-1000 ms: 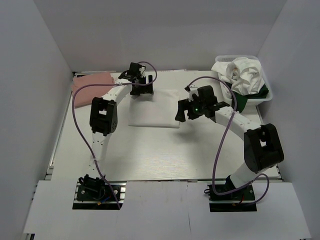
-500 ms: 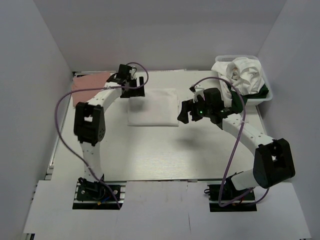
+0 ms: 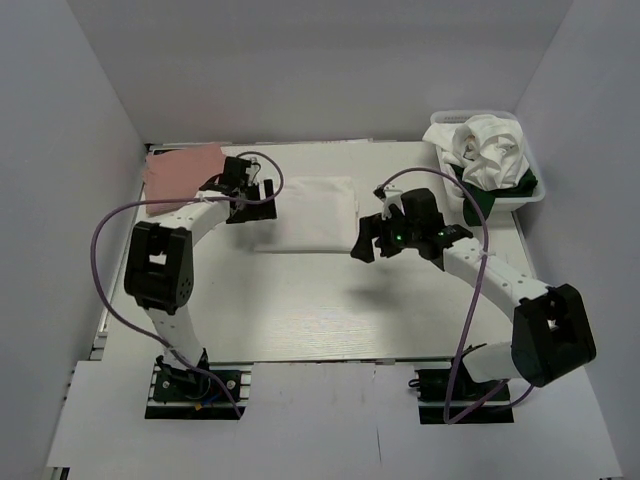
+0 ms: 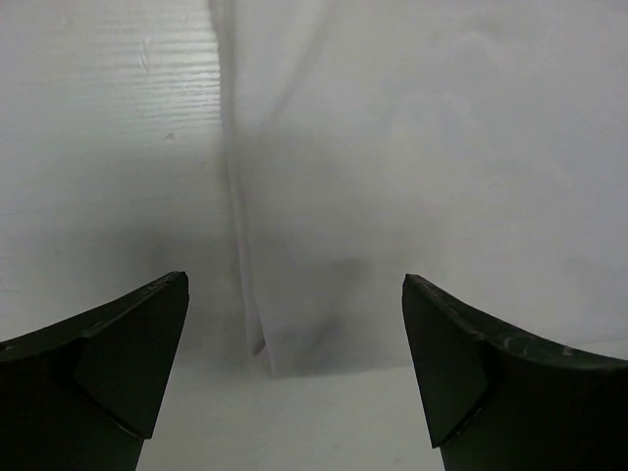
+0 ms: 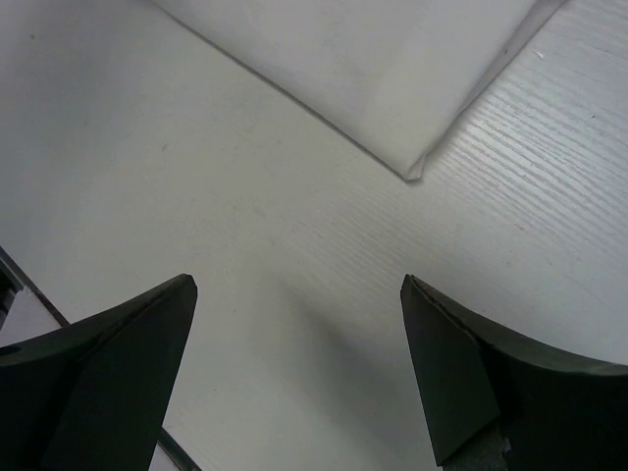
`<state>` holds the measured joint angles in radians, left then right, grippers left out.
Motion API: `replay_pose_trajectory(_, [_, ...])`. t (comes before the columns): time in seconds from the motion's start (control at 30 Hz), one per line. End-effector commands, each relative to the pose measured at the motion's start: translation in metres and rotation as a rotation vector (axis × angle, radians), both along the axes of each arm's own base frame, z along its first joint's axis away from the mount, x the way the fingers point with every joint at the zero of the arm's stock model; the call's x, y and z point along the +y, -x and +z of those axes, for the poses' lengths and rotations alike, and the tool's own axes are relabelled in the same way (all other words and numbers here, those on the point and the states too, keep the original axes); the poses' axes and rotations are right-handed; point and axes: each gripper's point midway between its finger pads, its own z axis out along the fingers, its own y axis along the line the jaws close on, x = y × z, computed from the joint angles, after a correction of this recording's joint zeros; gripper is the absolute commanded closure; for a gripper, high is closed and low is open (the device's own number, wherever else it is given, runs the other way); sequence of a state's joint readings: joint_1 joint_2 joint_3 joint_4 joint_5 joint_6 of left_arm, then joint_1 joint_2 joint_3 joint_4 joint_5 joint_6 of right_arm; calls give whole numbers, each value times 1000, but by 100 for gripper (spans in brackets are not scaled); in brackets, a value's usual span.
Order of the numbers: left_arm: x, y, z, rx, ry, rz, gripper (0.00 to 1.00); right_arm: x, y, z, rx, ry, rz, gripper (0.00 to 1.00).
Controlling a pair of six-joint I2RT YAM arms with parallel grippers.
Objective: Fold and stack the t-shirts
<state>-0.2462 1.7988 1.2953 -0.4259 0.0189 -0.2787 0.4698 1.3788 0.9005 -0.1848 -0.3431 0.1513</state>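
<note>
Top external view shows both arms drawn back from the folded white cotton t-shirt (image 3: 307,213), which lies flat on the desk, a little far of centre. A second ago the left gripper (image 3: 266,194) sat at the shirt's far-left corner. Now it hangs nearer, beside the left edge, its black fingers (image 4: 118,343) apart with nothing between them. The right gripper (image 3: 362,246) has slid nearer too, off the near-right corner, its fingers likewise spread and empty over bare white desk (image 5: 245,245). I judge this fold finished and released. A folded salmon-pink t-shirt (image 3: 180,168) lies at far left, and crumpled white and dark green tees (image 3: 485,150) fill the white mesh basket (image 3: 520,200), so stacking probably comes next.
</note>
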Motion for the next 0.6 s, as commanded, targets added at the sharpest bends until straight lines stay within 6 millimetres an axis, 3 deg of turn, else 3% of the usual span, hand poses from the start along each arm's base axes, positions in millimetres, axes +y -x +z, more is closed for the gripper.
replay_pose_trajectory(0.0, [9, -12, -19, 47, 8, 60, 0, 5, 8, 20, -41, -38, 16, 10])
replay_pose_trajectory(0.23, [-3, -21, -74, 185, 20, 41, 0, -1, 11, 25, -80, -20, -4, 10])
replay_pose_trajectory(0.3, [-10, -21, -77, 190, 27, 12, 5, -4, 11, 22, -78, -7, -15, 10])
replay_pose_trajectory(0.43, [-17, -10, -88, 202, 4, -36, 21, -4, 11, 21, -80, -3, -20, 10])
replay_pose_trajectory(0.5, [-16, -5, -94, 213, 1, -36, 42, -4, 11, 21, -84, -4, -22, 10])
replay_pose_trajectory(0.53, [-16, -5, -94, 213, 1, -36, 42, -4, 11, 21, -87, -6, -22, 10])
replay_pose_trajectory(0.57, [-15, -5, -94, 211, -4, -44, 54, -4, 11, 18, -85, -2, -20, 10])
